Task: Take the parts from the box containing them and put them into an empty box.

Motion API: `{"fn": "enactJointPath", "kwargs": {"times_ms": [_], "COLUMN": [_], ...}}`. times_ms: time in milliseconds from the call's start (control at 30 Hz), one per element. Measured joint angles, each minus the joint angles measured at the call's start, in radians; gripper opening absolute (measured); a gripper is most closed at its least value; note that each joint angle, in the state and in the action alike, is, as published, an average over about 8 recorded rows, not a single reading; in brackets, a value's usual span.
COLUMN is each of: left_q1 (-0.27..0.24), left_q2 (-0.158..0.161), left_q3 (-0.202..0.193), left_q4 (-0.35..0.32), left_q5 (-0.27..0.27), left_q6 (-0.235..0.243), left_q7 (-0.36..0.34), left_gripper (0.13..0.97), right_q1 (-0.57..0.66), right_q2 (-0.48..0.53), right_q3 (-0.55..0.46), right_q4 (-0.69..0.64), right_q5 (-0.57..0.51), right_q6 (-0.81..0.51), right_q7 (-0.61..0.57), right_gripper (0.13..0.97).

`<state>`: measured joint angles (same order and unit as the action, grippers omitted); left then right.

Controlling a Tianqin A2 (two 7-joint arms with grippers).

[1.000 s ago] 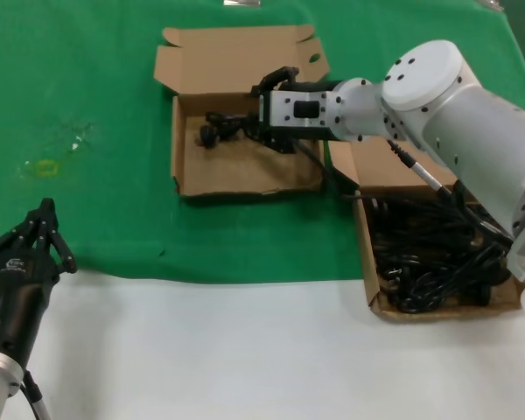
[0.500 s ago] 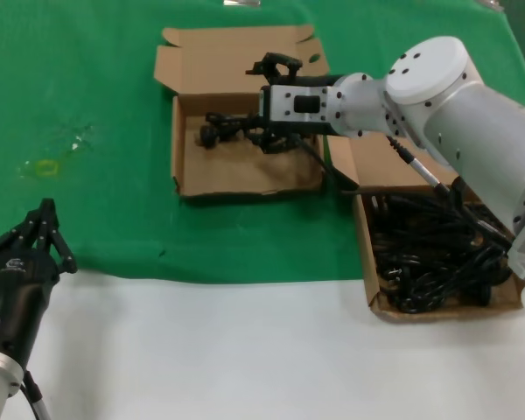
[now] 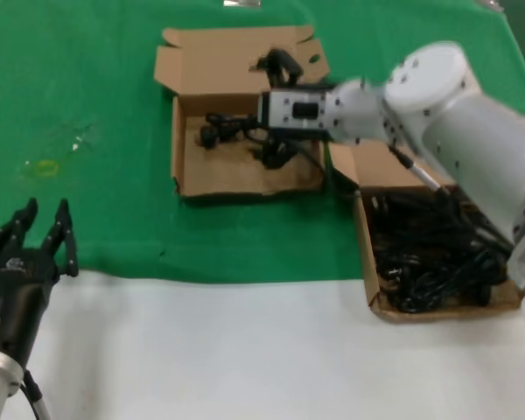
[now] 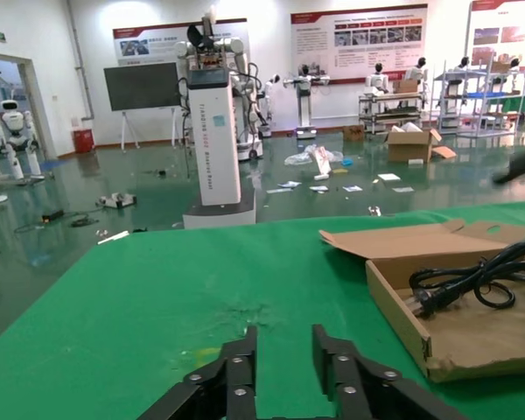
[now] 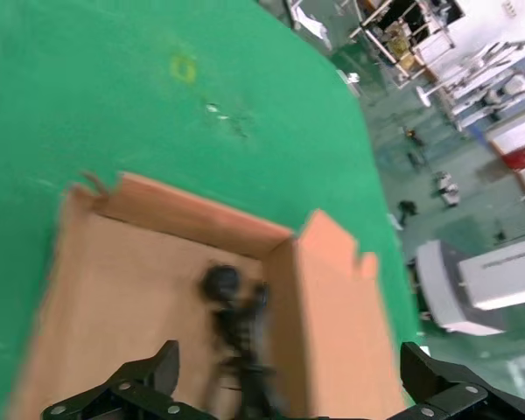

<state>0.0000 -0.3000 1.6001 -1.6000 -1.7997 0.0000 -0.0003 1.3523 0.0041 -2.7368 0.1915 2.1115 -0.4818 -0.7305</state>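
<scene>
One black power cord (image 3: pixel 223 127) lies in the open cardboard box (image 3: pixel 177 149) in the middle of the green cloth. My right gripper (image 3: pixel 276 109) hangs over that box's right part, open wide, with the cord beneath and between its fingers. The right wrist view shows the open gripper (image 5: pixel 290 363) above the blurred cord (image 5: pixel 241 328) on the box floor (image 5: pixel 114 280). Several more cords (image 3: pixel 433 254) fill the box (image 3: pixel 365 254) on the right. My left gripper (image 3: pixel 44 214) is parked at the near left, open and empty; it also shows in the left wrist view (image 4: pixel 284 341).
The left wrist view shows the box (image 4: pixel 402 306) with the cord (image 4: pixel 481 280) off to one side. Green cloth (image 3: pixel 87 105) covers the far part of the table, bare white surface (image 3: pixel 245 350) the near part. The box's flaps (image 3: pixel 232 48) stand open at the back.
My right gripper has opened wide and let the cord drop into the middle box. My left gripper's fingers have parted from shut to open.
</scene>
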Motion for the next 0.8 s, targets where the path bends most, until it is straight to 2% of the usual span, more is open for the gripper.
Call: {"fn": "enactJointPath", "kwargs": {"times_ms": [133, 200, 400, 433, 700, 800], "left_q1": [0.000, 0.000, 0.000, 0.000, 0.000, 0.000], "left_q2": [0.000, 0.000, 0.000, 0.000, 0.000, 0.000], "left_q3": [0.000, 0.000, 0.000, 0.000, 0.000, 0.000], "left_q4": [0.000, 0.000, 0.000, 0.000, 0.000, 0.000], "left_q5": [0.000, 0.000, 0.000, 0.000, 0.000, 0.000], "left_q6": [0.000, 0.000, 0.000, 0.000, 0.000, 0.000], "left_q7": [0.000, 0.000, 0.000, 0.000, 0.000, 0.000], "left_gripper": [0.245, 0.284, 0.402, 0.402, 0.624, 0.671], "right_q1": [-0.045, -0.075, -0.177, -0.194, -0.340, -0.395], "right_q2": [0.010, 0.016, 0.039, 0.042, 0.074, 0.086], "right_q3": [0.037, 0.063, 0.148, 0.163, 0.286, 0.332], "right_q4": [0.046, 0.077, 0.183, 0.201, 0.353, 0.411], "right_q5": [-0.010, -0.017, -0.041, -0.045, -0.078, -0.091], "right_q6": [0.016, 0.026, 0.062, 0.069, 0.121, 0.140], "right_q7": [0.024, 0.040, 0.095, 0.104, 0.183, 0.213], "right_gripper": [0.883, 0.914, 0.927, 0.933, 0.965, 0.965]}}
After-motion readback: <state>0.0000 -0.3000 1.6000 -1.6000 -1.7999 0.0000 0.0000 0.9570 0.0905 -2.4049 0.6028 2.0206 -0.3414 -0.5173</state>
